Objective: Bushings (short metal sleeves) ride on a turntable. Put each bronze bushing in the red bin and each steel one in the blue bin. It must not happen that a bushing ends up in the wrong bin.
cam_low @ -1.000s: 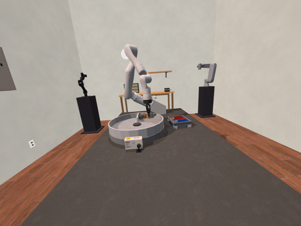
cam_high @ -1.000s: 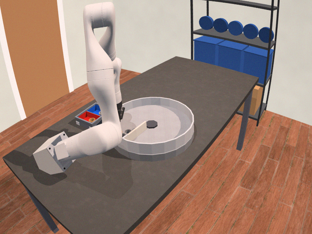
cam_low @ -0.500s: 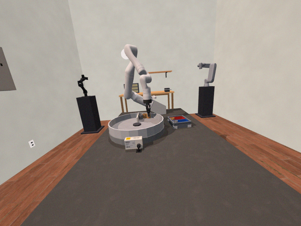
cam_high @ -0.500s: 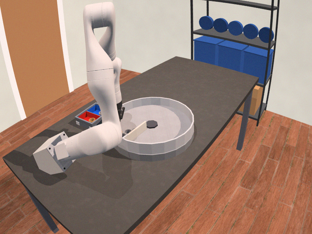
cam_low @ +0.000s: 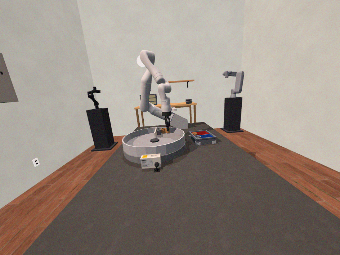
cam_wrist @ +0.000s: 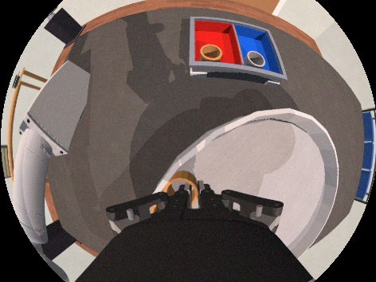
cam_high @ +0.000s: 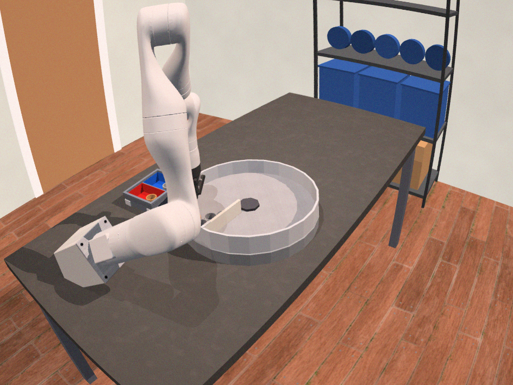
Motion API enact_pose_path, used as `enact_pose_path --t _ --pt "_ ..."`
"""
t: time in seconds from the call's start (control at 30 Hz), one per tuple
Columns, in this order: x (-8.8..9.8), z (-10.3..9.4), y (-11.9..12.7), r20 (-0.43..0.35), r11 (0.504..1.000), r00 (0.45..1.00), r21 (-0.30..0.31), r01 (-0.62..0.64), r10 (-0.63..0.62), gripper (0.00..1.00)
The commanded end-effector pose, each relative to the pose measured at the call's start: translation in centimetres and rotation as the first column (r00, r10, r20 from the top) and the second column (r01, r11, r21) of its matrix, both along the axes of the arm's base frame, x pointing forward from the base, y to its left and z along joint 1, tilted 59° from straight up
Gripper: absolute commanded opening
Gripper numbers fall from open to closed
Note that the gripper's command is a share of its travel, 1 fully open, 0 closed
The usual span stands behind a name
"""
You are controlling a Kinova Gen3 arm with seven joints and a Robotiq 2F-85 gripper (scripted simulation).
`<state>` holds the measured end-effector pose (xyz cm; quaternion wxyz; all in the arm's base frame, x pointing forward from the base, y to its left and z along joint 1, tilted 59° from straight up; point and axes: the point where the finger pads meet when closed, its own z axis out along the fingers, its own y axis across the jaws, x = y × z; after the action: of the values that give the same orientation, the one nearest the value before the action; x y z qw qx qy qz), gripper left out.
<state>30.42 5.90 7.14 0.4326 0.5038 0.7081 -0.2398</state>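
The gripper (cam_high: 200, 185) (cam_low: 167, 126) (cam_wrist: 194, 187) is narrow, clamped on a bronze bushing's wall (cam_low: 167, 131) (cam_wrist: 181, 175) at lower centre of the wrist view. Red bin (cam_high: 139, 191) (cam_low: 203, 132) (cam_wrist: 217, 37), upper centre there: one bronze sleeve (cam_high: 151, 197) (cam_low: 194, 133) (cam_wrist: 211, 58).

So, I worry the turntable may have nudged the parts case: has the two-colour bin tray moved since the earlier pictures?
No. In the top view the bin tray sits just as before, against the table's edge.
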Motion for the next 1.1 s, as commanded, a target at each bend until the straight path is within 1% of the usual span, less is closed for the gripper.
enact_pose_path --t 0.0,1.07 --pt "0.0 0.0 0.08 0.0 1.0 1.0 0.001 -0.002 0.002 0.0" --pt "-0.42 0.58 0.96 0.0 1.0 1.0 0.001 -0.001 0.001 0.0"
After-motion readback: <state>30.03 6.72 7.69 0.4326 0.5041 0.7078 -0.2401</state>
